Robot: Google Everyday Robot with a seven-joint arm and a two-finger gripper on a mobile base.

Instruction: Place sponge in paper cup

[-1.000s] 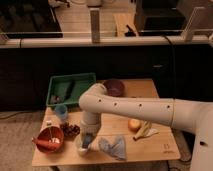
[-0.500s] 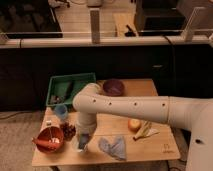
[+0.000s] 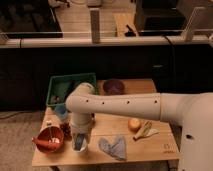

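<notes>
camera view: gripper (image 3: 80, 136) hangs low, directly over the paper cup (image 3: 80, 147).

High camera looks down along the arm (image 3: 125, 105); gripper (image 3: 80, 142) over left of table (image 3: 147, 151).

- Arm (image 3: 120, 105) reaches in from the right and lies across the middle of the table (image 3: 160, 147), so the strip beneath it is closed from above.
- Gripper (image 3: 80, 145) hangs low at front left, between the red bowl (image 3: 48, 140) and the blue-grey cloth (image 3: 113, 146), with narrow gaps either side.
- Green tray (image 3: 72, 86) and purple bowl (image 3: 114, 86) take up the back edge.
- Orange fruit (image 3: 133, 123) and banana peel (image 3: 146, 131) lie just beside each other, right of centre.
- Bare wood shows at the front right corner and at back right past the purple bowl.
</notes>
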